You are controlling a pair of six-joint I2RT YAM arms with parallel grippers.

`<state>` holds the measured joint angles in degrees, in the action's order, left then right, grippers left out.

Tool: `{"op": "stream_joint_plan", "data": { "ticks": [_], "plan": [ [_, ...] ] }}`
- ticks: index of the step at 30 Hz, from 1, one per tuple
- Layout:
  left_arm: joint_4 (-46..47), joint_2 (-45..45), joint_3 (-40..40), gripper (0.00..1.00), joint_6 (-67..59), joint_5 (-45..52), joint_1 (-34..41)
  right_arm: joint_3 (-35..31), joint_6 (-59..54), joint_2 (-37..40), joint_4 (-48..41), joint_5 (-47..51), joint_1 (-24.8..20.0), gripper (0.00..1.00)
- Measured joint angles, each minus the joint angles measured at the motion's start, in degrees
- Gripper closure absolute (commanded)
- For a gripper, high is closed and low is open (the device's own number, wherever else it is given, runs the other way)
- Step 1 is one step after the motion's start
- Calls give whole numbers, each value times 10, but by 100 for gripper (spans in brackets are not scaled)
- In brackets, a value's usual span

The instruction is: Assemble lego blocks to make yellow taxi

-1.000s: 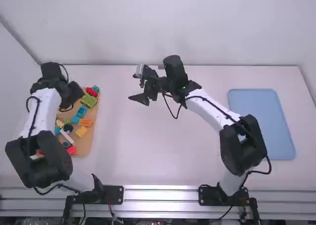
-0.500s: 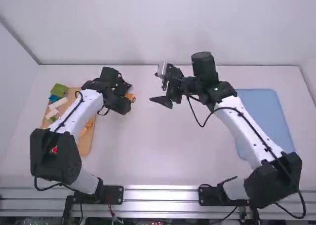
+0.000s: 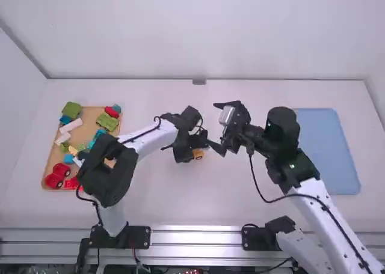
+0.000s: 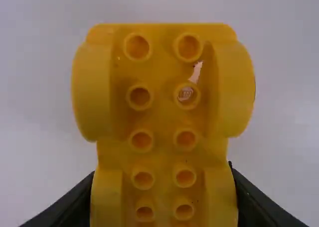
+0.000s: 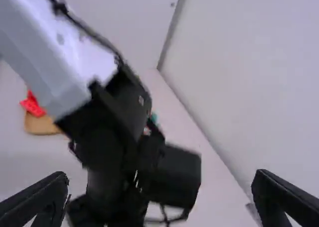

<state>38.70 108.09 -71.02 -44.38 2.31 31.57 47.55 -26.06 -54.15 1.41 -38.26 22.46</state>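
We have the left tool [image 3: 194, 144] clamped on the yellow block [image 3: 198, 154], over the middle of the bench [image 3: 180, 199], between its far and near edges; left wrist view puts the block between both fingers. Right tool [image 3: 221, 126] is just beside it, toward the bench's right edge, released, fingers spread wide. Wooden tray [image 3: 89, 119] sits near the bench's left edge: we log red blocks [image 3: 54, 179] at its near left corner, green block [image 3: 72, 110] at its far left. Blue tray [image 3: 328, 148] lies by the right edge.

Obstacle: left arm [image 3: 147, 140]; free table [image 3: 153, 100] beyond
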Motion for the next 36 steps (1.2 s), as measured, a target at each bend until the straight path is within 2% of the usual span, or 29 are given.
{"op": "stream_joint_plan", "data": {
  "ticks": [2,4,6,7,8,9,15,21,25,29,36],
  "plan": [
    [-16,15,0,85,-23,-11,10,-18,16,20,15,24,9,2],
    [-29,31,0,78,-53,-19,16,-37,34,35,26,50,21,2],
    [-35,41,0,55,-74,-23,16,-45,45,38,26,66,28,2],
    [-39,46,0,39,-83,-25,16,-47,49,37,24,72,31,2],
    [-44,50,0,9,-93,-26,14,-49,54,35,25,78,31,2],
    [-47,50,0,1,-92,-26,14,-49,55,34,26,80,30,2],
    [-81,51,-1,1,-74,-47,14,-49,75,6,75,83,13,2],
    [-35,47,-32,1,-21,-44,-6,-41,81,-47,101,30,-17,2],
    [-24,8,-43,1,0,4,-69,10,79,-109,87,-2,-26,2],
    [-22,-50,-45,1,52,55,-171,93,56,-178,38,-22,-18,2],
    [-21,-117,-48,1,254,76,-363,264,-15,-330,-90,-32,38,2]
  ]
}}
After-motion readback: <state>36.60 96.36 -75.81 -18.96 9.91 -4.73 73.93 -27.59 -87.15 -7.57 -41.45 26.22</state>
